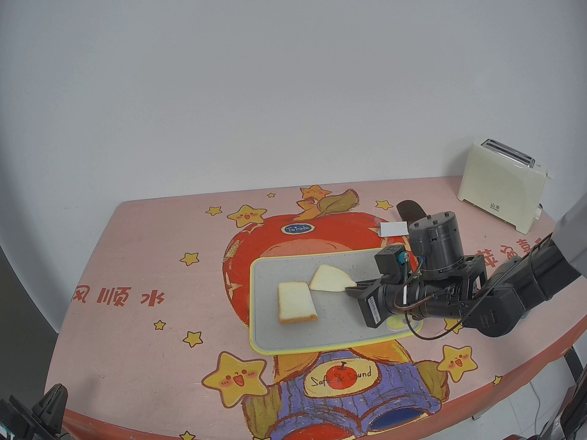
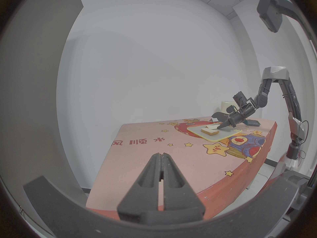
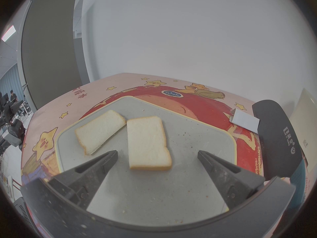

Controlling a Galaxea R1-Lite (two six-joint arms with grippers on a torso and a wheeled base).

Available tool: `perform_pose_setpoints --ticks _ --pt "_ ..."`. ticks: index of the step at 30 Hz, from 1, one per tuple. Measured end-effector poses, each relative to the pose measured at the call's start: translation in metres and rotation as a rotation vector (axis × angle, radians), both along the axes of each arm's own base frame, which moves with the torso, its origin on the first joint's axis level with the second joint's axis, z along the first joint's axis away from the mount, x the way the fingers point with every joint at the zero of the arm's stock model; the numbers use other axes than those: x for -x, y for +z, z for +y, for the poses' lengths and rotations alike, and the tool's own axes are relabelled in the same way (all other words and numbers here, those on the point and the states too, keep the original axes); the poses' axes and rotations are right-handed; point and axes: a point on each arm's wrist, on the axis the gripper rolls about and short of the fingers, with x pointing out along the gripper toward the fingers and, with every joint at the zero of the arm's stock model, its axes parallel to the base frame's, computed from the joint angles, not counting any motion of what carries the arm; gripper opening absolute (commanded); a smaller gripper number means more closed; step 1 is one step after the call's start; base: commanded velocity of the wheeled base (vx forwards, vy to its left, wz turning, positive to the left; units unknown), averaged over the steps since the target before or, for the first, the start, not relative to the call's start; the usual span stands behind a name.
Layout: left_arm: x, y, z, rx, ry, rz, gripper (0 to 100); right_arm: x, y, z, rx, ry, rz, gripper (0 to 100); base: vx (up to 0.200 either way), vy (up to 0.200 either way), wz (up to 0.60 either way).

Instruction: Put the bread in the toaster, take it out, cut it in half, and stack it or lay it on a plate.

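Observation:
Two bread halves lie on the grey, yellow-rimmed cutting board (image 1: 330, 331) in the middle of the table. One half (image 1: 296, 302) (image 3: 99, 129) sits toward the front; the other (image 1: 330, 278) (image 3: 147, 142) lies just behind it, closer to my right gripper. My right gripper (image 1: 354, 291) (image 3: 158, 154) hovers low over the board at that half's near edge, closed on the bread, a fingertip at each side. The cream toaster (image 1: 502, 184) stands at the far right corner. My left gripper (image 2: 161, 172) is shut and empty, off the table's front left corner.
A black object (image 1: 411, 210) (image 3: 277, 139) with a white flat piece (image 1: 394, 228) lies on the table behind the board's right end, beside my right wrist. The table's left part is bare pink surface (image 1: 153, 264).

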Motion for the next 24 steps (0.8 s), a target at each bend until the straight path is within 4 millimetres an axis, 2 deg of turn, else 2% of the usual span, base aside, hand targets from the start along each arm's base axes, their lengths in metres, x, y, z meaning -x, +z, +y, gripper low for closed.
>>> perform_pose_setpoints --ticks 10,24 --pt "0.000 0.000 0.000 0.000 0.000 0.000 0 0.021 0.024 -0.016 -0.031 -0.005 -0.039 0 0.000 0.000 0.00" --pt "0.000 0.000 0.000 0.000 -0.002 0.000 0 0.069 0.070 -0.060 -0.105 -0.053 -0.143 0 0.000 0.000 0.00"
